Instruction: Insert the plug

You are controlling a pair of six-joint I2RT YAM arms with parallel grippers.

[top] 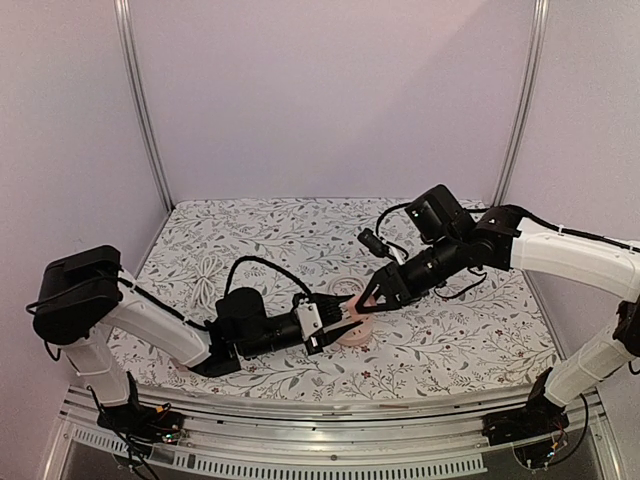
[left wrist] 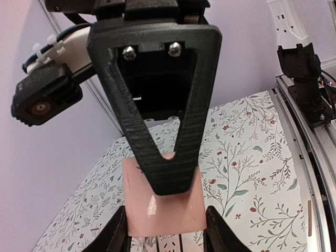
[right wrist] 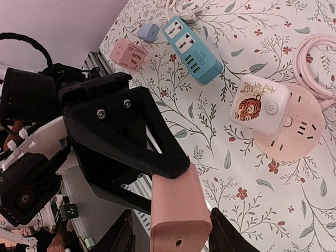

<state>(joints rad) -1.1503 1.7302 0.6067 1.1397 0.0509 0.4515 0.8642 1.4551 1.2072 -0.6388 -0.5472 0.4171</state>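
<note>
**Top view.** Both arms reach to mid-table. The left hand (top: 338, 322) and right hand (top: 368, 298) meet tip to tip over a pale pink patch, the pink plug (top: 355, 332), well above the table (top: 450, 340). The table surface is matte, printed with vines and small red flowers. A loose white cable (top: 205, 280) is coiled well to the left, apart from the hands. Metal posts (top: 140, 100) stand at the back corners. There is open table all round the hands.

**Left wrist.** The pink plug (left wrist: 163, 210) is a smooth, glossy, flat-faced block with square edges. The left hand is pressed on its two sides, pinching it. A ribbed black triangular finger (left wrist: 163, 168) of the right hand lies across its face and hides the top. The right arm's base (left wrist: 307, 89) sits on the rail (left wrist: 315, 178) at the right edge, well apart.

**Right wrist.** The plug sits between the right hand's own fingers (right wrist: 122, 233), with a small slot in its end face. A gap shows on one side, so I cannot tell whether this hand grips.

Beyond, all apart from the plug:
- teal power strip (right wrist: 191, 50)
- white cube (right wrist: 260, 107) with a tiger picture, seated on a round pink socket disc (right wrist: 299, 136)
- small pink cube (right wrist: 127, 54)
- small blue cube (right wrist: 148, 31)
- pink cable loop (right wrist: 320, 52)
</note>
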